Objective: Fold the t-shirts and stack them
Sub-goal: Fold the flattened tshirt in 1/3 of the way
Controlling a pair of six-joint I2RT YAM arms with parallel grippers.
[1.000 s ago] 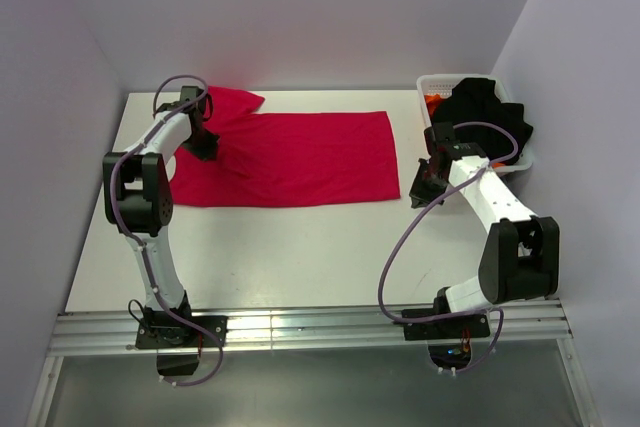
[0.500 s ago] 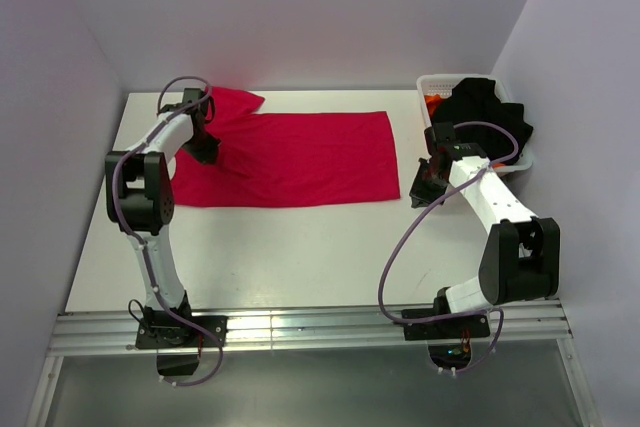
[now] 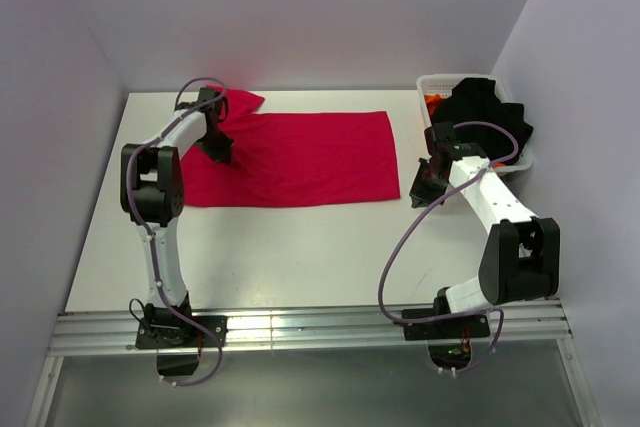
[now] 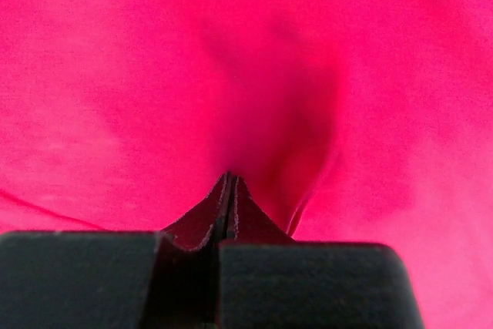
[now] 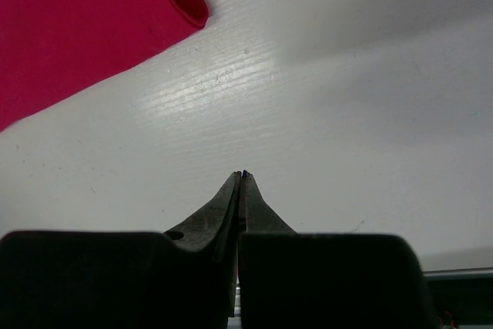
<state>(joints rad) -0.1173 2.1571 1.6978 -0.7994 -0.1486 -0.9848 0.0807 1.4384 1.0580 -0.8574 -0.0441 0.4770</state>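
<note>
The left gripper [image 4: 231, 179] was closed, pinching the crimson t-shirt [image 3: 300, 157] near its left end, and the right gripper [image 5: 242, 175] was shut empty above the table [image 5: 323, 113]; in judgement, carry the fold low, edges aligned.

Three t-shirts [image 3: 300, 157] perhaps, one basket [image 3: 438, 79]

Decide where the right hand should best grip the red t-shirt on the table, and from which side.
Probably the near right corner of the red t-shirt, approached from the right. The cloth lies flat with that hemmed corner free at the edge on the table, and the right hand, shut and empty, is just beside it.
</note>
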